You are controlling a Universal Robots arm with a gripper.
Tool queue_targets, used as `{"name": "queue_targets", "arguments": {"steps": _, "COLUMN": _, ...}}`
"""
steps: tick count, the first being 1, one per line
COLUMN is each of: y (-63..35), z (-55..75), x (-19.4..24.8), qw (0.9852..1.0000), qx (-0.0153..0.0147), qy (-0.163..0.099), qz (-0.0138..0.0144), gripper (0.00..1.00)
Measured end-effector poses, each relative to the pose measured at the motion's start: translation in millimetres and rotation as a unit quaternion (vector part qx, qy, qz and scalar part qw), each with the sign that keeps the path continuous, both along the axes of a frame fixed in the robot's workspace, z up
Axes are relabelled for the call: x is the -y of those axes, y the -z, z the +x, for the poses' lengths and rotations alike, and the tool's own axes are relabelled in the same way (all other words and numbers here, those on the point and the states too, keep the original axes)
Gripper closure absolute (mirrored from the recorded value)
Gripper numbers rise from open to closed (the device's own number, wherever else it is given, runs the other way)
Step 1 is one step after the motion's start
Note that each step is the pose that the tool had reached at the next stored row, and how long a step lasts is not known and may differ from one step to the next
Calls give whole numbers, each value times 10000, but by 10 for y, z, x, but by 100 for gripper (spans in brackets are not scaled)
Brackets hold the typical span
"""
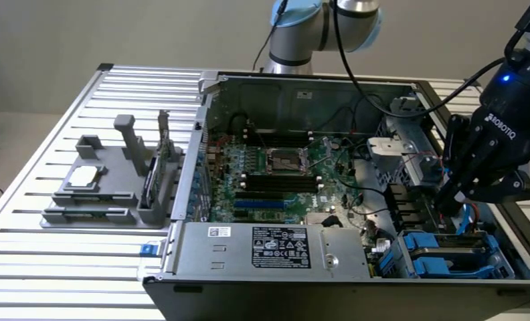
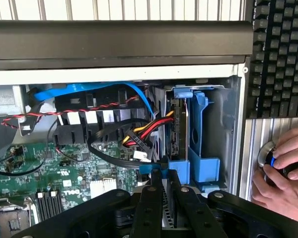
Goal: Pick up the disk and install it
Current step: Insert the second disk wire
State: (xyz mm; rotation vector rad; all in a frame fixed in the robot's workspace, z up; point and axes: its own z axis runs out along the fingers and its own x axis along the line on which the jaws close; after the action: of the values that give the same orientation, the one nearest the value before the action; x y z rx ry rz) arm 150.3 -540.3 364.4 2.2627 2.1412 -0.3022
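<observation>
One open computer case (image 1: 247,87) lies on a slatted metal table (image 1: 59,261), holding one green motherboard (image 1: 274,180), one grey power supply box (image 1: 265,249) with a white sticker, and loose cable bundles. Beside it on the exterior view's left, one grey fixture (image 1: 104,194) carries a small silver chip (image 1: 82,177) and upright cards. In the case's corner drive bay sits one disk (image 1: 448,257) — its blue carrier frame shows in both views, standing on edge in the bay (image 2: 198,144) next to red, yellow and black wires (image 2: 146,130). One gripper (image 1: 452,197) hangs just above that bay, its black fingers (image 2: 149,208) drawn nearly together with only a narrow gap; whether they grip anything cannot be told. A person's hand (image 2: 285,173) rests beside a black keyboard (image 2: 280,54).
</observation>
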Motion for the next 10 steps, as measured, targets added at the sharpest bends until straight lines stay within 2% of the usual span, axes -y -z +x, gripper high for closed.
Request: {"name": "queue_targets", "arguments": {"steps": 10, "y": 1, "z": -8, "x": 11, "qw": 10000, "qx": 0, "qy": -2, "qz": 1, "gripper": 84}}
